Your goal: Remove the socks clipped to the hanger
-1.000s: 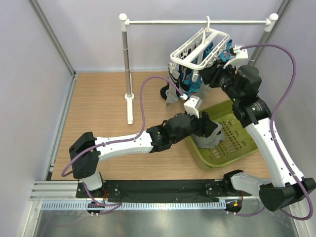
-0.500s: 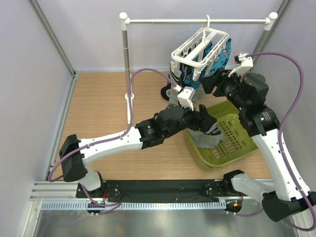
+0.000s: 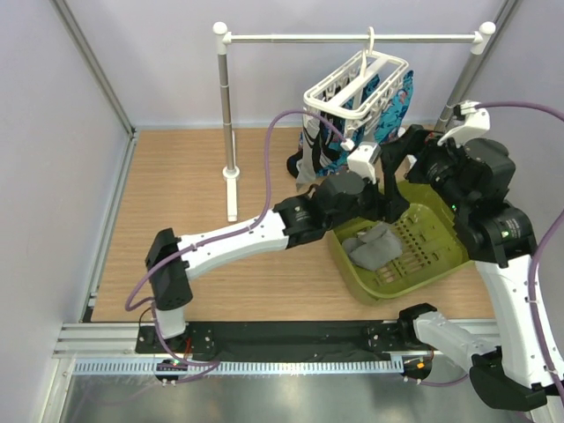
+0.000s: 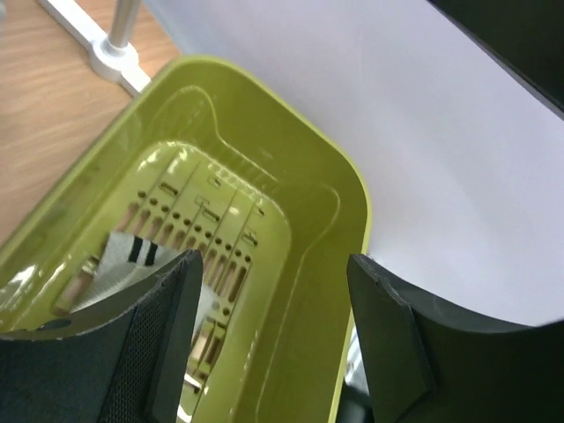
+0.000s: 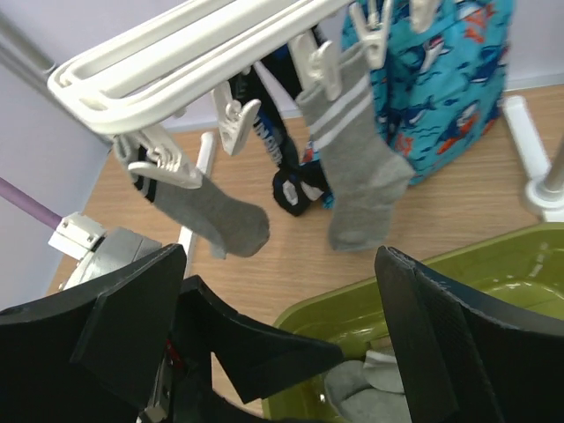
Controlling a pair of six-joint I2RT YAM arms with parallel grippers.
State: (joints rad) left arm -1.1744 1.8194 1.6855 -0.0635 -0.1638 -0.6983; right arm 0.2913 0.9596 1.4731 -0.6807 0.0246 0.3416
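Observation:
The white hanger (image 3: 357, 88) hangs by its hook from the rail. Two grey socks (image 5: 216, 216) (image 5: 357, 176) and a black sock (image 5: 295, 189) dangle from its pegs (image 5: 185, 53). More grey socks (image 3: 374, 245) lie in the green basket (image 3: 441, 256); one with dark cuff bands (image 4: 123, 256) shows in the left wrist view. My left gripper (image 3: 394, 198) (image 4: 275, 273) hovers open over the basket's far side, nothing between its fingers. My right gripper (image 3: 401, 152) (image 5: 280, 264) stands wide open and empty, just right of and below the hanger.
A bright blue patterned cloth (image 3: 388, 101) hangs behind the socks. The white rail stand (image 3: 227, 132) has its post at the left and a foot (image 4: 115, 53) by the basket. The two grippers are close together above the basket. Grey walls enclose the wooden table.
My left gripper rose a little higher over the basket and moved back and right, leaving a grey sock there. My right gripper drew back from the hanger and opened wide.

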